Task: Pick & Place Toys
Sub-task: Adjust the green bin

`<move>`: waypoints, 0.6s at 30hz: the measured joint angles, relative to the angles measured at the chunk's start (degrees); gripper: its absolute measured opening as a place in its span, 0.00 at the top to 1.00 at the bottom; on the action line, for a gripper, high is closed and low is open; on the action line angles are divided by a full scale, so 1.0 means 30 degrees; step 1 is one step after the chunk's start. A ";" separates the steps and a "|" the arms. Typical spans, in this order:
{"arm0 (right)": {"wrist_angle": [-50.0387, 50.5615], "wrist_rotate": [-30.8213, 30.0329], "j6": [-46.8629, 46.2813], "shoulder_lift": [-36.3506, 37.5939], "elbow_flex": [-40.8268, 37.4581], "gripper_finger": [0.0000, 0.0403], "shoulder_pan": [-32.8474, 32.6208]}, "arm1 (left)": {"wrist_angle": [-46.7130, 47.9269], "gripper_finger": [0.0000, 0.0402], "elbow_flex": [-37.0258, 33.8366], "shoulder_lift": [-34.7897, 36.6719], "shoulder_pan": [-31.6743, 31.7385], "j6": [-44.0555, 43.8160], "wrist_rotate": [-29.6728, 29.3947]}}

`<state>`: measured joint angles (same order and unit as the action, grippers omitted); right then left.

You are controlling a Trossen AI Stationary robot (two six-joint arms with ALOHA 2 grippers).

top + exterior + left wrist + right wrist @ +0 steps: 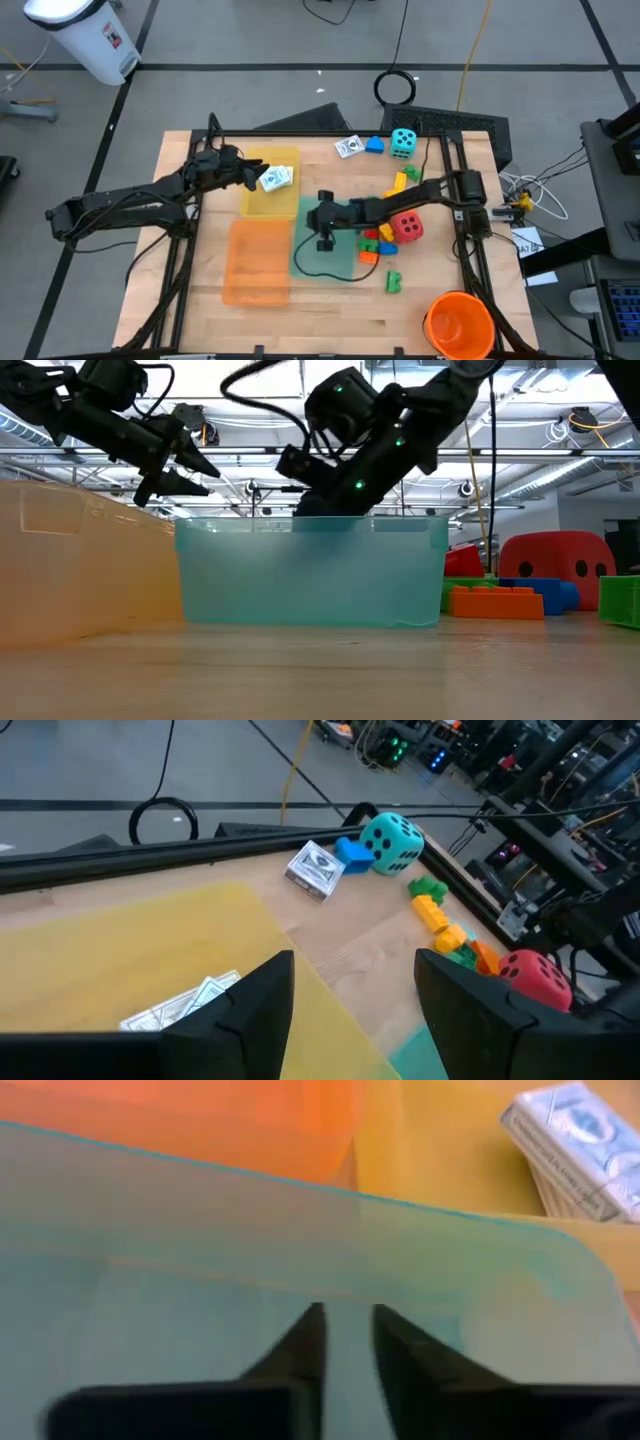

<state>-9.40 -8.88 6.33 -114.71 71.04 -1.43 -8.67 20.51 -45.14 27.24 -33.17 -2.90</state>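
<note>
Right gripper point(348, 1342) is poised over the teal tray point(345, 262), jaws nearly pressed together with a thin gap, nothing seen pinched between them. Probably a brick was meant for this tray; none is visible inside it. If empty, the jaws should be reopened before a descent on the next toy, approached straight down to avoid clipping the tray wall.

Left gripper point(352, 1010) is held over the yellow tray point(251, 206), jaws spread, empty; picture cards point(275, 178) lie in that tray.

Farther off: bricks point(377, 243) and red die point(407, 227) just beside the teal tray, teal die point(403, 142) and one card point(349, 147) near the far edge.
</note>
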 joint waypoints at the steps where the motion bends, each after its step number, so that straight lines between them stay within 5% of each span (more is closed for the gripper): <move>1: -0.0094 0.0059 0.0017 -0.0181 0.0149 0.96 0.0134 | -0.0021 0.47 0.0000 0.0014 0.0000 -0.0008 0.0000; 8: -0.0945 0.2463 -0.0459 -0.0526 0.0272 0.95 0.1259 | -0.0033 0.47 0.0000 0.0014 0.0000 -0.0102 -0.0029; 18: -0.3615 0.2579 -0.0101 -0.1067 0.0272 1.00 0.1586 | -0.0203 0.47 0.0000 0.0014 0.0000 -0.0109 -0.0044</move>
<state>-20.24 -1.15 6.03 -117.91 71.86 3.33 -9.28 20.51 -45.10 27.24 -33.50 -3.03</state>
